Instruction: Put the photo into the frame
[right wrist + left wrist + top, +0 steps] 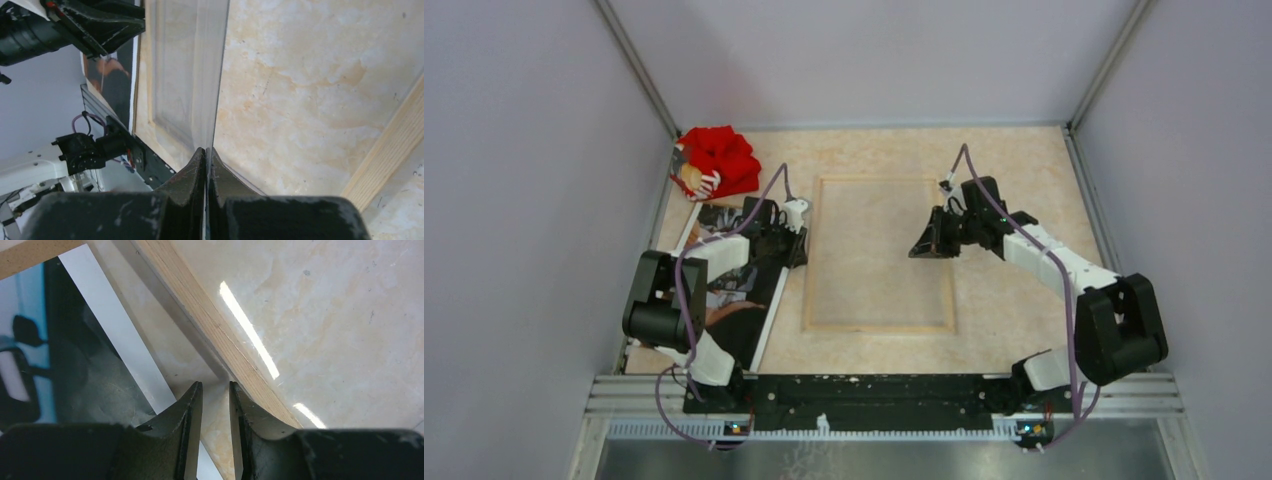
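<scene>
The frame (879, 327) lies flat mid-table, light wood back up; its rail (210, 325) crosses the left wrist view. The photo (749, 305) lies left of the frame, dark glossy side up, and its white border (120, 335) shows. My left gripper (216, 387) hovers low over the strip of table between photo and frame rail, open with only table in the gap. My right gripper (206, 150) is over the frame's right half (927, 245), shut on the edge of a thin clear pane (200, 75) that slopes up from the frame.
A brown backing board (30, 255) lies under the photo's far end. A red printed cloth lies in the back left corner. Grey walls close in the table on three sides. The black rail (864, 390) with the arm bases runs along the near edge.
</scene>
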